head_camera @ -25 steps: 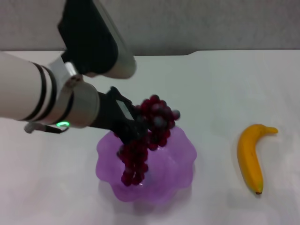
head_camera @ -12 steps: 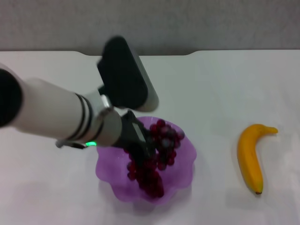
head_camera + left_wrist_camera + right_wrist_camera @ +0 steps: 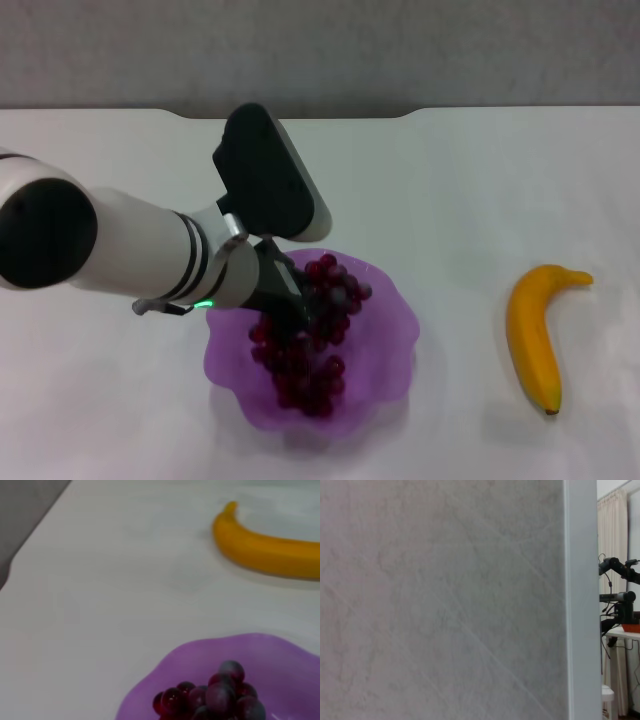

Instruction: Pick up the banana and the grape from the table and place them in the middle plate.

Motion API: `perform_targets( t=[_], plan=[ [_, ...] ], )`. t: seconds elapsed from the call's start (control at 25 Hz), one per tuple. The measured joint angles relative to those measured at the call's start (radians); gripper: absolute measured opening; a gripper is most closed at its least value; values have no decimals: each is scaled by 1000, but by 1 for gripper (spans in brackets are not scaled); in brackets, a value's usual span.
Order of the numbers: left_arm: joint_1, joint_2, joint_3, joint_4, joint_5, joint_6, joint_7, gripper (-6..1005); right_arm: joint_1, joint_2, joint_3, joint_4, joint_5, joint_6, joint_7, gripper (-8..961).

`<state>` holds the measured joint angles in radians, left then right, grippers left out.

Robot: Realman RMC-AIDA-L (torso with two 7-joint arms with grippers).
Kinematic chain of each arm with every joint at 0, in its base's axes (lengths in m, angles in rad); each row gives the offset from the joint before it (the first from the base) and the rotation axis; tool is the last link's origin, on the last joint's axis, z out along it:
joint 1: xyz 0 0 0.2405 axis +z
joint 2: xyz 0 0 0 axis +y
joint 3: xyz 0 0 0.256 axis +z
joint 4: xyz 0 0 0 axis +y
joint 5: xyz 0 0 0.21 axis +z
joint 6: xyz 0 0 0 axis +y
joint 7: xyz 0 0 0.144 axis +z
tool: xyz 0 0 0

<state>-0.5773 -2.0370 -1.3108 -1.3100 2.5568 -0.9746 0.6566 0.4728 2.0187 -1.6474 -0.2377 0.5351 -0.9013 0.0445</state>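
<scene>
The grape bunch (image 3: 312, 365) is held over the purple scalloped middle plate (image 3: 388, 335) at the front centre of the white table (image 3: 470, 190). My left gripper (image 3: 290, 305) reaches down above the plate, its dark fingers closed around the middle of the bunch. The left wrist view shows the top of the grape bunch (image 3: 215, 697) over the plate (image 3: 285, 655). The banana (image 3: 530, 340) lies on the table to the right of the plate, apart from it; it also shows in the left wrist view (image 3: 270, 552). The right gripper is out of view.
The table's far edge meets a grey wall (image 3: 450, 50). The right wrist view shows only a grey wall panel (image 3: 445, 600) and distant room equipment.
My left gripper has come down with the grape bunch towards the plate; the bunch is still held over the plate. The banana has not moved.
</scene>
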Motion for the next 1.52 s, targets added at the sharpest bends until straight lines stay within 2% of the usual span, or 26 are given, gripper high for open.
perform_targets(
  t=[0.48, 0.68, 0.8, 1.0, 1.36, 1.4, 1.52],
  plan=[
    [-1, -2, 7, 69, 58, 77, -48, 251, -1, 0, 0, 0, 2, 1, 0, 881],
    [20, -1, -7, 30, 59, 89, -64, 425, -6, 0, 0, 0, 6, 2, 0, 881],
    [60, 0, -36, -40, 58, 98, -70, 671, -6, -2, 0, 0, 6, 5, 0, 881],
    [141, -1, -94, -152, 17, 154, -71, 863, -6, -2, 0, 0, 6, 3, 0, 881],
    [184, 3, -167, -99, -126, 365, -52, 880, -7, 0, 2, 0, 6, 1, 1, 881],
    [191, 4, -168, -25, -179, 514, -16, 879, -7, 0, 2, 0, 6, 1, 5, 881],
    [185, 3, -157, 71, -237, 671, 32, 878, -7, 0, 3, 0, 6, 1, 46, 881]
  ],
)
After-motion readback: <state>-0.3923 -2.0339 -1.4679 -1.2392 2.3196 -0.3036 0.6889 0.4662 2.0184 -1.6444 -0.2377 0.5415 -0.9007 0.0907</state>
